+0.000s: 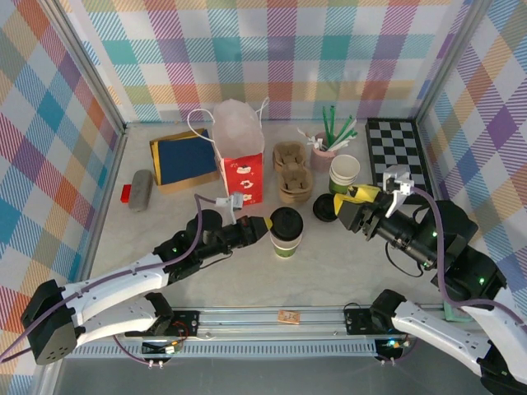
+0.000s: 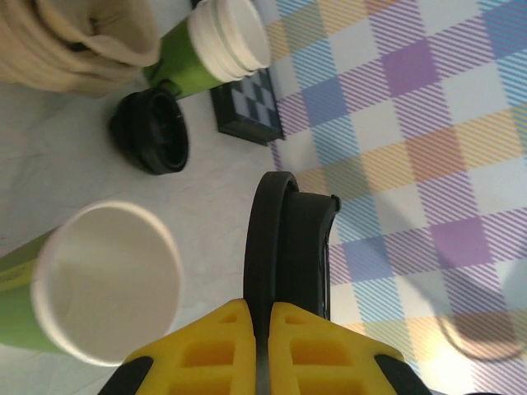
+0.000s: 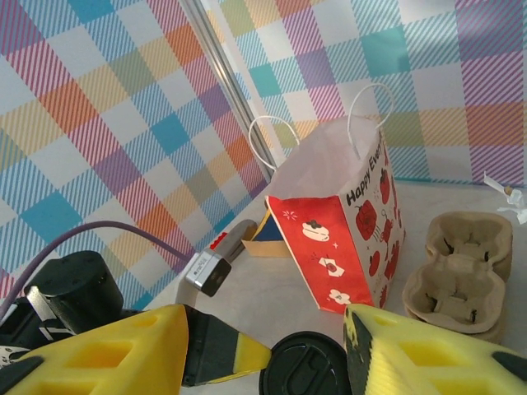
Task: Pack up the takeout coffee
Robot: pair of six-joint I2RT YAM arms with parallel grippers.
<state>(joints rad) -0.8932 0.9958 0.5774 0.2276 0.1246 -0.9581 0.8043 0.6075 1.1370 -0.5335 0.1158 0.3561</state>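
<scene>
At the far left of your table lies a grey oblong object (image 1: 142,189), and next to it a dark blue flat folder on brown card (image 1: 183,160). Your left arm runs low from the near left corner diagonally to the middle. There the left gripper (image 1: 257,227) lies level, its yellow fingers (image 2: 272,247) pressed together on nothing. Its tips aim right at the takeout coffee (image 1: 286,233), a small green paper cup with a cream upper band and a round black plastic lid. The coffee stands upright on bare tabletop just beside those tips; you cannot tell whether they touch. Behind it stands a white and red paper bag with white string handles (image 3: 338,222), printed "Happy Eve" up to its edge, with small white cup pictures on the red panel. Right of the bag come a brown pulp cup carrier (image 1: 292,174), a pink holder of green straws (image 1: 329,140) and a lidless green and cream paper cup (image 1: 344,173). A loose black plastic lid (image 1: 323,209) lies between the coffee and the right gripper (image 1: 344,206). Your right arm folds back at the right edge and reaches left, its yellow fingers (image 3: 428,354) apart and gripping nothing. A black and white chequered board (image 1: 397,148) lies at the back right.
</scene>
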